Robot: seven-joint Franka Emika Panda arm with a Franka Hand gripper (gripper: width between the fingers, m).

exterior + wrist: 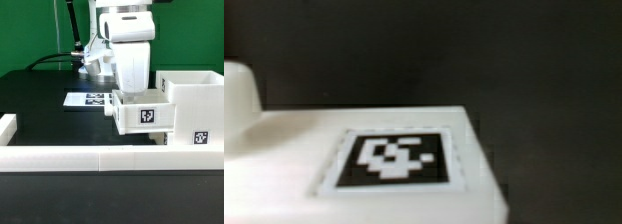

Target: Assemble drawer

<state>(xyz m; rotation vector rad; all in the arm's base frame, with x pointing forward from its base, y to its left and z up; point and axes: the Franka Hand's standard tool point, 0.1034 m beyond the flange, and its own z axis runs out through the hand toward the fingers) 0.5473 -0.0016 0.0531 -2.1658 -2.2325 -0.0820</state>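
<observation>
A small white drawer tray (140, 113) with a black-and-white tag on its front stands against the left side of the tall white box shell (196, 105) at the exterior view's right. My gripper (124, 92) reaches down from above onto the tray's left rear wall. Its fingertips are hidden behind the tray, so I cannot tell whether they are open or shut. In the wrist view a white tagged face of the tray (393, 160) fills the lower left of the frame very close, and no fingers show. Only one tray is in view.
The marker board (88, 99) lies flat on the black table behind and left of the tray. Low white border blocks run along the front edge (90, 160) and at the left (8, 128). Cables hang behind the arm.
</observation>
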